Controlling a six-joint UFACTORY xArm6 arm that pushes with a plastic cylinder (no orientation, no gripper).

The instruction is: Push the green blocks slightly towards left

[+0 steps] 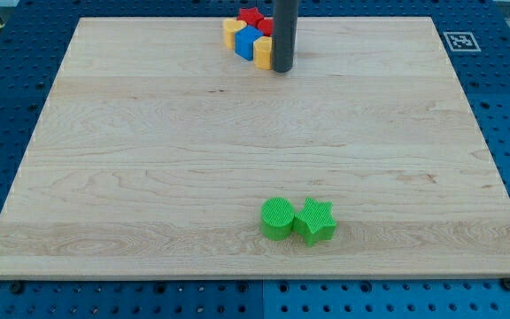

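A green round block point(277, 218) and a green star block point(314, 221) sit side by side, touching, near the view's bottom, a little right of the middle of the wooden board point(131, 177). My tip point(282, 69) stands far from them near the view's top, just to the right of a cluster of other blocks. The dark rod rises out of the top of the view.
A cluster at the view's top centre holds a red star block point(251, 17), a blue block point(248, 41), a yellow block point(231, 32) and another yellow block point(263, 52). A fiducial tag point(459, 40) lies off the board's top right corner.
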